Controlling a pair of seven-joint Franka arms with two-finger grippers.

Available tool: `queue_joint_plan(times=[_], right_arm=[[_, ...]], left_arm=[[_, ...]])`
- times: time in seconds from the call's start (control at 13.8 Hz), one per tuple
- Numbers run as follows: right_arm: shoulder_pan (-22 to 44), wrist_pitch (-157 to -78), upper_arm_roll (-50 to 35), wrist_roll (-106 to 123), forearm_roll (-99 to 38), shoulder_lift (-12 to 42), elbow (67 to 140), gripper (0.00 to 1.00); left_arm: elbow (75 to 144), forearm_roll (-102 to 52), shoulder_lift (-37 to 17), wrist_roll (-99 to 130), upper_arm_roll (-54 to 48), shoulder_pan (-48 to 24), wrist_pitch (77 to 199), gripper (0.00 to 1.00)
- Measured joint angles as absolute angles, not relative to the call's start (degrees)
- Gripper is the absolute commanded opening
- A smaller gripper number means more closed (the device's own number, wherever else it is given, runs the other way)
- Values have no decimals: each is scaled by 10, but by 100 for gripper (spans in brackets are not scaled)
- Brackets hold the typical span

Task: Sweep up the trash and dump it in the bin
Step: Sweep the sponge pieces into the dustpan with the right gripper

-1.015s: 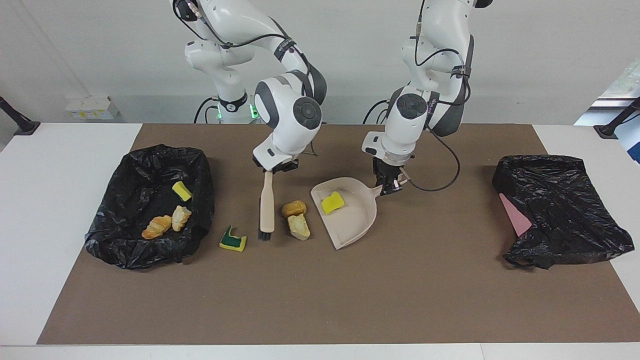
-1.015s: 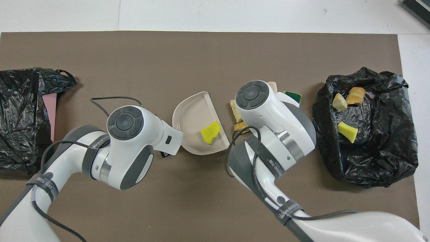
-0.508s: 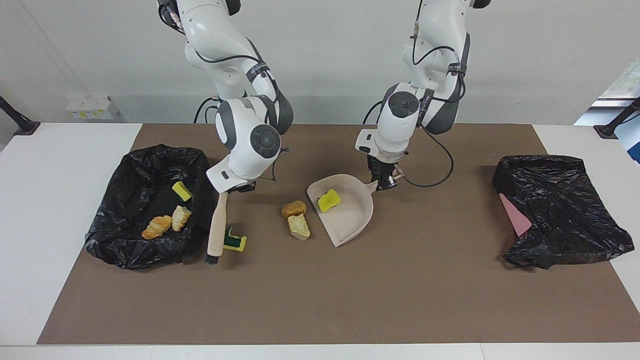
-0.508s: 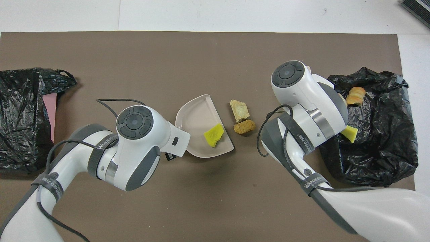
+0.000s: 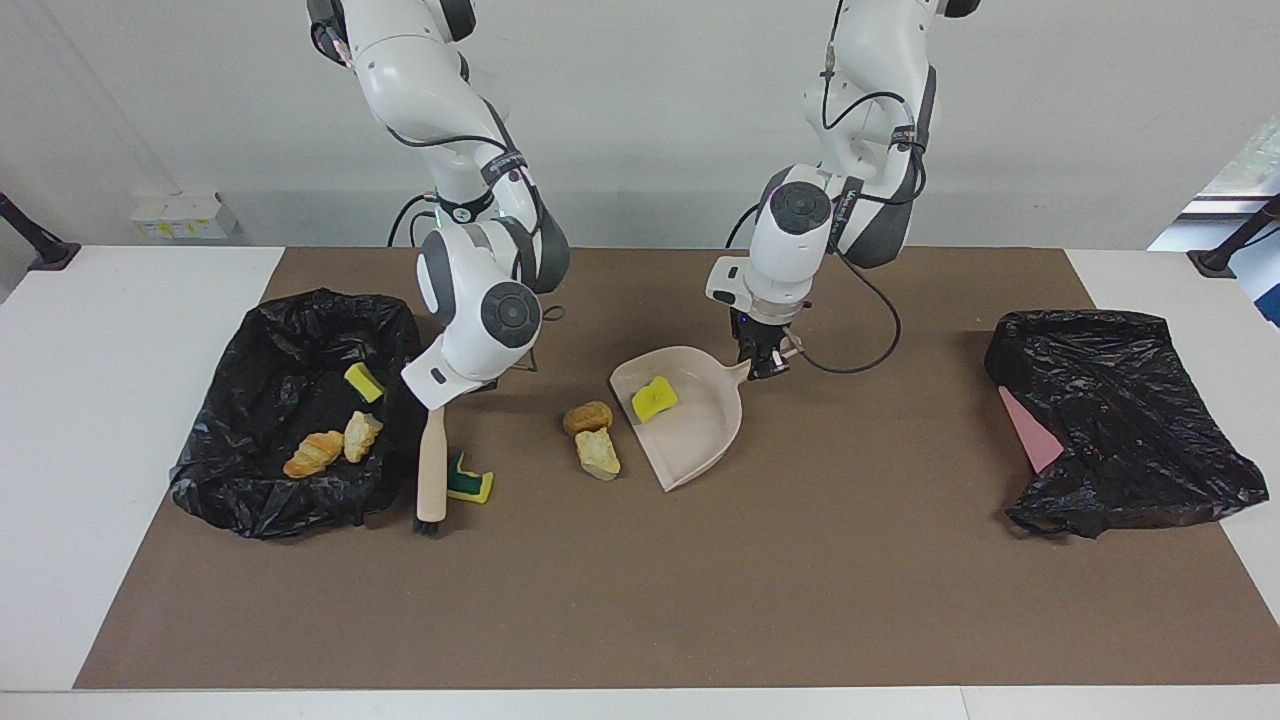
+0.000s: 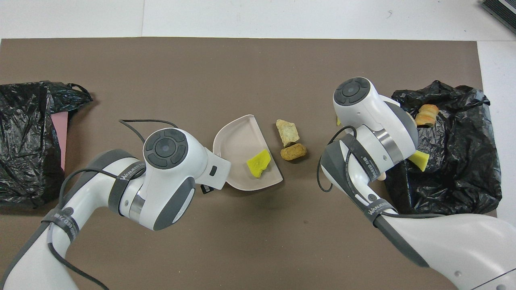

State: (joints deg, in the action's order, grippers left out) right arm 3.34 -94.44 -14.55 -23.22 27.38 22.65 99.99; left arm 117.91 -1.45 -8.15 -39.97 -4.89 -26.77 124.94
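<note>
The right gripper (image 5: 452, 392), clamped on the brush (image 5: 431, 470), hides the green-backed sponge (image 5: 468, 482) overhead. The left gripper (image 5: 762, 362) grips the dustpan (image 5: 700, 440) holding a yellow sponge (image 5: 653, 398).

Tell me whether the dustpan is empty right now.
No: a yellow sponge piece lies inside the dustpan, which the left gripper holds by its handle.

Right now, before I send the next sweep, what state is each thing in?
Brush: held by the right end effector, bristles down beside the green-backed sponge.
Dustpan: on the mat, handle gripped by the left end effector, one yellow sponge piece inside.
Cork-like lump and bread chunk: on the mat, unswept.
Lined bin: open, three scraps inside.
</note>
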Motion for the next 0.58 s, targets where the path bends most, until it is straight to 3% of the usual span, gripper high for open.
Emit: queue_joint_plan(times=[0.29,0.58], right_arm=[[49,-948,-155,-218,211,225,1005,0],[109,-956,-159,-218,133,218,1003,0]], left_arm=[[1179,-14,-81,-397,-49,-275,1243,0],[1180,-14,-81,-394,-49,-276,1240,0]])
